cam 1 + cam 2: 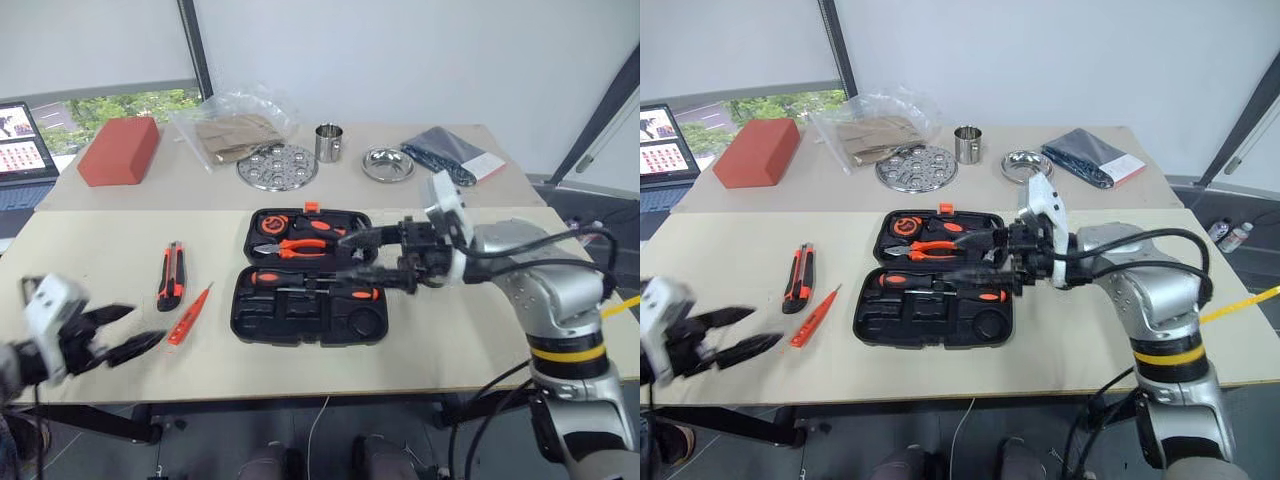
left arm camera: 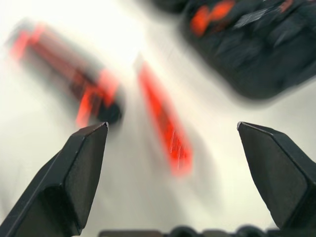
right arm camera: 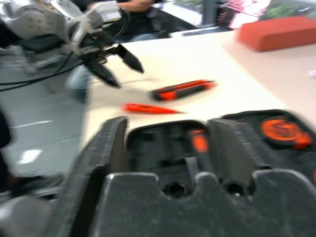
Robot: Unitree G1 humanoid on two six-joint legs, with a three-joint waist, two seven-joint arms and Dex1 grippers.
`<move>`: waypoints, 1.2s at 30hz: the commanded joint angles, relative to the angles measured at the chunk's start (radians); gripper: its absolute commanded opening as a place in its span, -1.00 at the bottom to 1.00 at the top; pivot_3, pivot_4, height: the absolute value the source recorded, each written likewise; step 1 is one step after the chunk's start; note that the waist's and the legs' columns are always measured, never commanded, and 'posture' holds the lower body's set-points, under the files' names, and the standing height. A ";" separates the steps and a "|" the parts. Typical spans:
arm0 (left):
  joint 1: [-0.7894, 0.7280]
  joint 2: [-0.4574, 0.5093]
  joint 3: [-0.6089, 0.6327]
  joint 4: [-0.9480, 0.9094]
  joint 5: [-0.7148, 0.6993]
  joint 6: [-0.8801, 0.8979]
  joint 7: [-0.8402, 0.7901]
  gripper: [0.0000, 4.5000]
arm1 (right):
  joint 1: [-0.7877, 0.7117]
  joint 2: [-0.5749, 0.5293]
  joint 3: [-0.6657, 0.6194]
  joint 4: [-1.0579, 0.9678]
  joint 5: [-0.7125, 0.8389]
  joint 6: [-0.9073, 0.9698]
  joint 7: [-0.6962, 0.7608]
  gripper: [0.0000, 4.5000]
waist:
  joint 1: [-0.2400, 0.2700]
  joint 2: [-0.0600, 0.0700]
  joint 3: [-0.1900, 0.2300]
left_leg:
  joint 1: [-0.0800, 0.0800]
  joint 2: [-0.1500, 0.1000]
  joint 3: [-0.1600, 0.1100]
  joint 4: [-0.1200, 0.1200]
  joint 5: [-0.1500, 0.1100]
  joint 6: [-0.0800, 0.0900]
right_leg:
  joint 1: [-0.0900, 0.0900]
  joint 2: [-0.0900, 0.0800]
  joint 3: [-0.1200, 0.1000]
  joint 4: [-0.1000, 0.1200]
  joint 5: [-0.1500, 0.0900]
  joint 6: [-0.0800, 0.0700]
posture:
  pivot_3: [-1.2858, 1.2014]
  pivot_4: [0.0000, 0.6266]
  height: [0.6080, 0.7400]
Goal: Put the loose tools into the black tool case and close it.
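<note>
The black tool case (image 1: 300, 325) lies open in the middle of the near table. Two orange-and-black screwdrivers (image 1: 312, 280) rest in its near half. The orange-black utility knife (image 1: 171, 275) and the slim orange tester pen (image 1: 189, 314) lie loose on the table left of the case. My right gripper (image 1: 350, 255) hovers over the case's right part, pointing left, open and empty. My left gripper (image 1: 145, 327) hangs open at the near left edge, short of the tester pen (image 2: 165, 128) and knife (image 2: 74, 84).
Orange-handled pliers (image 1: 302, 245) sit in the case's far half. On the far table are a red-orange block (image 1: 120, 150), a plastic bag (image 1: 235, 135), a perforated steel plate (image 1: 277, 165), a steel cup (image 1: 329, 142), a steel bowl (image 1: 388, 163) and a dark pouch (image 1: 450, 152). A laptop (image 1: 20, 140) stands far left.
</note>
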 commanded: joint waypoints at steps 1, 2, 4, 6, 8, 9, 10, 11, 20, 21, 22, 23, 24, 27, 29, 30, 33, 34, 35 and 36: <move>-0.011 0.016 0.055 -0.156 -0.111 0.117 0.056 1.00 | 0.014 -0.017 -0.013 -0.061 0.043 0.007 -0.010 0.99 | 0.016 0.000 0.001 | -0.001 0.000 -0.001 0.000 0.000 -0.001 | 0.000 -0.001 0.000 0.000 0.000 0.000 | 0.03 -0.52 0.91; -0.029 0.024 0.038 -0.174 -0.123 0.146 0.081 1.00 | 0.018 -0.016 -0.012 -0.064 0.044 0.008 -0.017 0.99 | 0.021 0.000 0.001 | 0.000 0.000 -0.001 0.001 0.001 -0.003 | -0.002 -0.002 0.000 0.000 0.000 0.000 | 0.03 -0.52 0.91; -0.108 0.053 -0.051 -0.196 -0.119 0.220 0.167 1.00 | 0.023 -0.009 -0.009 -0.070 0.041 0.000 -0.039 0.99 | 0.031 0.000 0.001 | 0.003 -0.001 -0.001 0.001 0.001 -0.003 | -0.001 -0.003 0.001 0.000 -0.001 0.002 | 0.03 -0.52 0.91; -0.219 0.058 -0.143 -0.182 -0.120 0.341 0.273 1.00 | 0.026 0.000 -0.008 -0.073 0.032 -0.009 -0.068 0.99 | 0.037 0.000 0.000 | 0.004 -0.001 -0.002 0.001 0.003 -0.005 | 0.000 -0.002 0.002 0.000 0.001 0.005 | 0.03 -0.52 0.91; -0.302 0.058 -0.240 -0.151 -0.100 0.399 0.336 1.00 | 0.026 0.008 -0.010 -0.075 0.033 -0.009 -0.092 0.99 | 0.034 -0.001 0.000 | 0.004 -0.002 -0.001 0.001 0.003 -0.005 | 0.000 -0.001 0.002 0.001 0.002 0.005 | 0.03 -0.52 0.91; -0.338 0.059 -0.294 -0.128 -0.083 0.413 0.360 1.00 | 0.030 0.010 -0.014 -0.079 0.037 -0.007 -0.104 0.99 | 0.031 -0.001 0.000 | 0.004 -0.002 0.001 0.001 0.004 -0.005 | 0.002 0.000 0.002 0.003 0.006 0.000 | 0.03 -0.52 0.91; -0.372 0.056 -0.340 -0.101 -0.068 0.428 0.384 1.00 | 0.034 0.012 -0.017 -0.084 0.040 -0.006 -0.114 0.99 | 0.028 -0.001 0.000 | 0.003 -0.002 0.001 0.001 0.004 -0.005 | 0.001 0.003 0.002 0.004 0.007 -0.002 | 0.03 -0.52 0.91; -0.405 0.053 -0.387 -0.068 -0.047 0.427 0.404 1.00 | 0.040 0.011 -0.020 -0.092 0.042 -0.005 -0.125 0.99 | 0.026 -0.001 0.000 | 0.003 -0.002 0.001 0.001 0.004 -0.005 | 0.001 0.005 0.002 0.004 0.007 -0.002 | 0.03 -0.52 0.91; -0.528 0.006 -0.642 0.148 0.060 0.349 0.450 0.70 | 0.086 -0.010 -0.053 -0.143 0.065 0.004 -0.199 1.00 | 0.020 -0.001 -0.001 | 0.001 0.002 0.002 -0.001 0.007 0.000 | -0.001 0.014 0.002 0.002 0.003 -0.004 | 0.03 -0.52 0.91; -0.529 -0.004 -0.648 0.151 0.053 0.354 0.444 0.57 | 0.090 -0.013 -0.055 -0.147 0.066 0.003 -0.202 1.00 | 0.022 -0.001 -0.001 | 0.002 0.002 0.002 -0.001 0.004 -0.005 | 0.000 0.013 0.003 0.002 0.003 -0.004 | 0.03 -0.52 0.91; -0.526 -0.008 -0.656 0.149 0.055 0.347 0.440 0.38 | 0.094 -0.017 -0.057 -0.151 0.067 0.002 -0.205 1.00 | 0.024 0.000 -0.001 | 0.003 0.003 0.002 -0.001 0.004 -0.005 | 0.000 0.013 0.003 0.002 0.003 -0.004 | 0.03 -0.52 0.91; -0.521 -0.006 -0.667 0.145 0.062 0.340 0.438 0.26 | 0.099 -0.021 -0.058 -0.155 0.068 0.001 -0.208 1.00 | 0.025 0.000 -0.001 | 0.003 0.002 0.002 -0.001 0.004 -0.005 | 0.001 0.012 0.003 0.003 0.003 -0.004 | 0.03 -0.52 0.91; -0.516 -0.004 -0.673 0.144 0.067 0.332 0.435 0.10 | 0.102 -0.026 -0.059 -0.158 0.069 0.001 -0.211 1.00 | 0.026 0.000 -0.001 | 0.003 0.002 0.002 -0.001 0.004 -0.005 | 0.001 0.011 0.003 0.003 0.003 -0.004 | 0.03 -0.52 0.91; -0.505 0.000 -0.672 0.142 0.080 0.312 0.428 -0.31 | 0.112 -0.045 -0.068 -0.163 0.080 0.010 -0.211 1.00 | 0.026 0.000 -0.001 | 0.003 0.002 0.002 -0.001 0.004 -0.005 | 0.001 0.005 0.003 0.003 0.003 -0.004 | 0.03 -0.52 0.91; -0.504 0.034 -0.648 0.120 0.077 0.291 0.397 -0.60 | 0.126 -0.075 -0.083 -0.168 0.100 0.027 -0.200 1.00 | 0.026 0.000 -0.001 | 0.003 0.001 0.001 -0.001 0.004 -0.005 | 0.001 0.004 0.003 0.003 0.003 -0.004 | 0.03 -0.52 0.91; -0.507 0.055 -0.633 0.111 0.073 0.281 0.379 -0.75 | 0.134 -0.088 -0.092 -0.173 0.109 0.033 -0.197 1.00 | 0.026 0.000 -0.001 | 0.003 0.001 0.001 -0.001 0.004 -0.005 | 0.000 0.003 0.003 0.003 0.003 -0.004 | 0.03 -0.52 0.91; -0.558 0.112 -0.590 0.101 0.047 0.283 0.331 -0.80 | 0.161 -0.117 -0.120 -0.188 0.132 0.042 -0.202 1.00 | 0.025 -0.001 0.000 | 0.001 0.001 0.001 -0.001 0.004 -0.005 | -0.001 0.002 0.003 0.003 0.003 -0.004 | 0.03 -0.52 0.91; -0.593 0.129 -0.574 0.104 0.032 0.288 0.312 -0.80 | 0.175 -0.127 -0.132 -0.196 0.139 0.046 -0.210 1.00 | 0.025 -0.002 0.000 | 0.000 0.001 0.001 -0.001 0.004 -0.005 | -0.002 0.003 0.002 0.003 0.003 -0.004 | 0.03 -0.52 0.91; -0.634 0.144 -0.564 0.110 0.014 0.272 0.279 -0.80 | 0.195 -0.135 -0.145 -0.208 0.144 0.048 -0.217 1.00 | 0.027 -0.003 0.001 | -0.001 0.001 0.000 -0.001 0.004 -0.005 | -0.002 0.003 0.002 0.003 0.003 -0.004 | 0.03 -0.52 0.91; -0.666 0.155 -0.561 0.117 0.001 0.242 0.243 -0.80 | 0.212 -0.142 -0.154 -0.220 0.148 0.046 -0.223 1.00 | 0.029 -0.004 0.002 | -0.002 0.001 0.000 -0.001 0.004 -0.005 | -0.002 0.003 0.001 0.002 0.003 -0.004 | 0.03 -0.52 0.91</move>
